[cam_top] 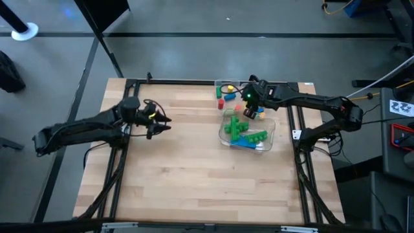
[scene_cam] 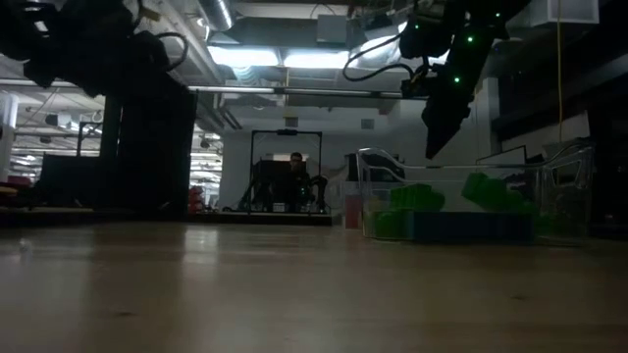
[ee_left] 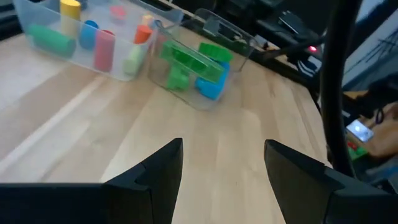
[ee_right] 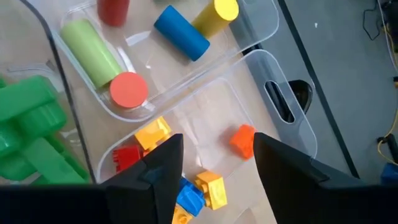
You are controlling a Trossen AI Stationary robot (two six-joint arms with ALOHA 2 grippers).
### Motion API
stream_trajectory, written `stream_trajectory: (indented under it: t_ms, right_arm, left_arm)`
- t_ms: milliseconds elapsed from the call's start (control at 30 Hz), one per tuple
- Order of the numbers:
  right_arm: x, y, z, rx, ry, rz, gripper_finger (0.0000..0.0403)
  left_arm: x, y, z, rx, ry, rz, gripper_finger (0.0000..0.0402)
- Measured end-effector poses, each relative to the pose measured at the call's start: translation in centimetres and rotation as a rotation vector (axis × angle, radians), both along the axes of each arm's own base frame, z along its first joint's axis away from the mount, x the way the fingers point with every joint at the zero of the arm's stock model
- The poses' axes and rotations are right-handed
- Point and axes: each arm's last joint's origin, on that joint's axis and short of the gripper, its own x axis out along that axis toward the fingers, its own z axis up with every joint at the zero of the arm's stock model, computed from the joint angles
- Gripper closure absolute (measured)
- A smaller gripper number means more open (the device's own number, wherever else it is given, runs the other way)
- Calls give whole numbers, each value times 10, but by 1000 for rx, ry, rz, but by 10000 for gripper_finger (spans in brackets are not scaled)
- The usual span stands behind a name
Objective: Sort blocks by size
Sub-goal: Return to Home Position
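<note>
Long green studded bars and a blue brick (cam_top: 247, 133) lie in a clear tray (cam_top: 272, 129) right of centre; they also show in the low view (scene_cam: 422, 201). Small bricks lie in a second clear tray (ee_right: 292, 106): orange (ee_right: 242, 140), yellow (ee_right: 152, 132), red (ee_right: 127, 157), yellow (ee_right: 211, 186), blue (ee_right: 189, 196). My right gripper (ee_right: 214, 146) is open and empty, pointing down above these small bricks (cam_top: 248, 110) and clear of the trays (scene_cam: 432, 147). My left gripper (cam_top: 165, 123) is open and empty over bare table at the left (ee_left: 221, 149).
A third clear tray (ee_right: 155, 93) at the far side holds cylinders: light green (ee_right: 93, 53), red-topped (ee_right: 129, 89), blue (ee_right: 180, 32), yellow (ee_right: 214, 15). Bare wood (cam_top: 194, 175) fills the table's centre and near side. A person sits in the room beyond (scene_cam: 294, 172).
</note>
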Motion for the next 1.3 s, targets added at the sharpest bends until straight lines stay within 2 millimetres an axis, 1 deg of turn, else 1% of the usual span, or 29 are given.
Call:
stream_trajectory:
  t_ms: [67,133,200,300,433,533,600,700,900,1000,1067,1200,1300]
  right_arm:
    - [-1,1,1,16,-5,9,204]
    - [-5,5,6,58,-41,31,204]
    - [-11,10,16,115,-108,68,204]
    - [-24,18,36,168,-227,129,204]
    - [-45,29,61,152,-361,172,204]
    - [-63,37,67,123,-439,178,204]
    - [-74,42,64,109,-494,183,204]
    - [-87,49,51,120,-603,191,204]
    - [-105,61,9,205,-822,254,204]
    - [-110,66,-8,248,-951,311,204]
    - [-118,70,-17,268,-1027,324,204]
    - [-135,77,-23,241,-1129,340,204]
    - [-146,82,-19,221,-1187,354,204]
  left_arm:
    - [-2,-2,-5,1,9,-8,192]
    - [-3,-3,-11,-20,42,-8,192]
    - [-4,-3,-13,-32,72,-5,192]
    - [-4,-4,-18,8,81,0,192]
    - [-1,-7,-28,86,-49,-27,192]
    - [-2,-11,-39,86,-110,-40,192]
    - [-3,-13,-45,74,-141,-40,192]
    - [-5,-16,-53,64,-166,-8,192]
    - [-2,-21,-50,145,-182,32,192]
    - [-1,-24,-48,183,-202,21,192]
    - [-1,-26,-46,205,-226,5,192]
    - [-2,-28,-39,232,-289,-7,192]
    - [-4,-30,-36,225,-315,-29,192]
